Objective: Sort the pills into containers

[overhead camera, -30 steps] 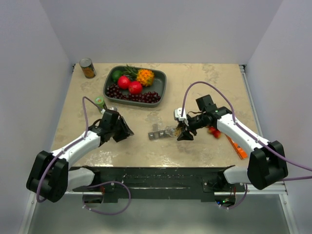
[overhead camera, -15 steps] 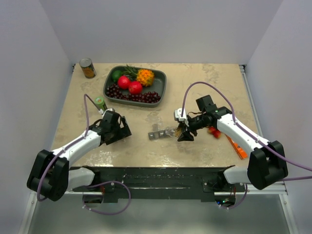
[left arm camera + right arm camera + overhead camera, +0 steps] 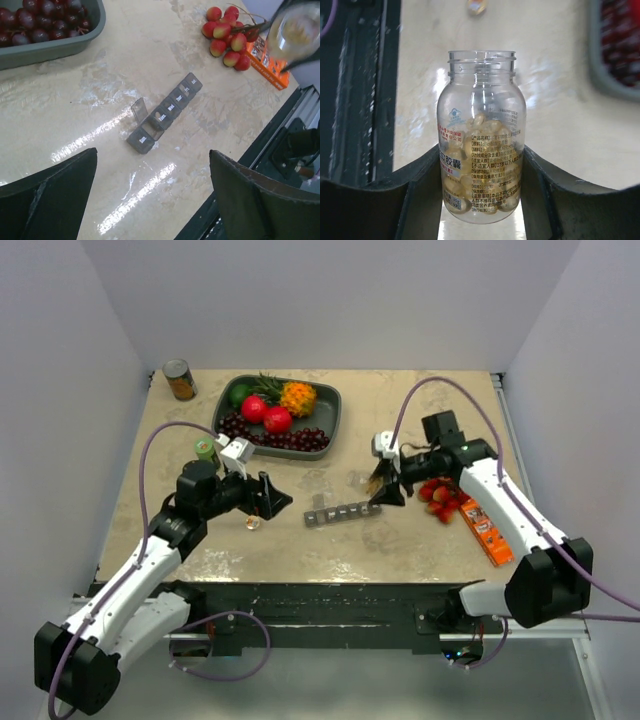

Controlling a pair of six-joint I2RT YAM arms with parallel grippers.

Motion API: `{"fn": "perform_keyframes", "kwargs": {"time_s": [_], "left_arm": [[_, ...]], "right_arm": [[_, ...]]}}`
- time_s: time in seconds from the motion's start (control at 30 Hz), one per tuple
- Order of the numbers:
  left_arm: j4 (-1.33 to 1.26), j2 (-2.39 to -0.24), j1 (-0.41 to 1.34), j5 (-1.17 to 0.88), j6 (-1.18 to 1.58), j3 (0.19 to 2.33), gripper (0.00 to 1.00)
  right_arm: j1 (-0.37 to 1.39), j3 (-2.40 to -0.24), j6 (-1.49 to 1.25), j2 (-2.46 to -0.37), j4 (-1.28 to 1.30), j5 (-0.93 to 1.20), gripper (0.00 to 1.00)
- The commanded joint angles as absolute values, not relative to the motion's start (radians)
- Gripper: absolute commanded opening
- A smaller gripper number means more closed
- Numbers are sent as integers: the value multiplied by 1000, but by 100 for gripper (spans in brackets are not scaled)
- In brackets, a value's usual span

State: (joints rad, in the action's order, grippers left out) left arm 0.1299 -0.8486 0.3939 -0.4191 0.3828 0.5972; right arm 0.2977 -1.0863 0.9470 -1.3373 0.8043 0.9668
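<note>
One lid (image 3: 139, 108) open on containers (image 3: 165, 114); uncapped pill bottle (image 3: 481, 135) clamped in right claw (image 3: 388, 492), to be tilted slowly over open compartment (image 3: 154, 126). Left claw (image 3: 275, 502) apart, empty.

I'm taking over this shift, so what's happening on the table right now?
The right gripper holds an uncapped pill bottle of pale capsules near one end of the grey strip of containers, which lies flat with one lid standing open. The left gripper hangs open and empty nearby.
</note>
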Motion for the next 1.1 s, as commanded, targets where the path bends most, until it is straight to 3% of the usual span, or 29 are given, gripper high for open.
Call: {"fn": "perform_keyframes", "kwargs": {"time_s": [0.0,0.07,0.1,0.23,0.27,0.3,0.37,0.4,0.43,0.47,0.63,0.83,1.07], "left_arm": [[115,-839,391,-468,197,638,97],[98,-828,391,-465,190,623,97],[78,-819,391,-468,189,600,97],[40,-790,391,-492,193,557,97],[44,-785,391,-495,189,563,97],[44,-779,391,-495,181,564,97],[38,-772,391,-499,176,561,97],[32,-772,391,-502,175,560,97],[31,-772,391,-503,173,560,97],[29,-772,391,-505,173,560,97],[29,-762,391,-514,170,557,97],[64,-742,391,-517,115,561,97],[75,-741,391,-497,101,564,97]], "right_arm": [[195,-1349,770,-1287,780,1093,0],[94,-1387,575,-1276,639,1140,0],[63,-1370,287,-1250,391,1143,0],[-49,-1279,-318,-1238,-153,1075,0],[-51,-1255,-433,-1239,-386,1084,0],[-28,-1174,-735,-1241,-582,1150,0],[71,-1085,-1087,-1256,-1073,1222,0],[216,-1075,-1328,-1262,-1493,1288,0],[269,-1074,-1406,-1247,-1664,1358,0],[285,-1054,-1425,-1226,-1725,1345,0],[-60,-1045,-1065,-1175,-1266,1134,0],[29,-964,-945,-1152,-1289,1299,0],[29,-723,-835,-1111,-1299,1416,0]]}}
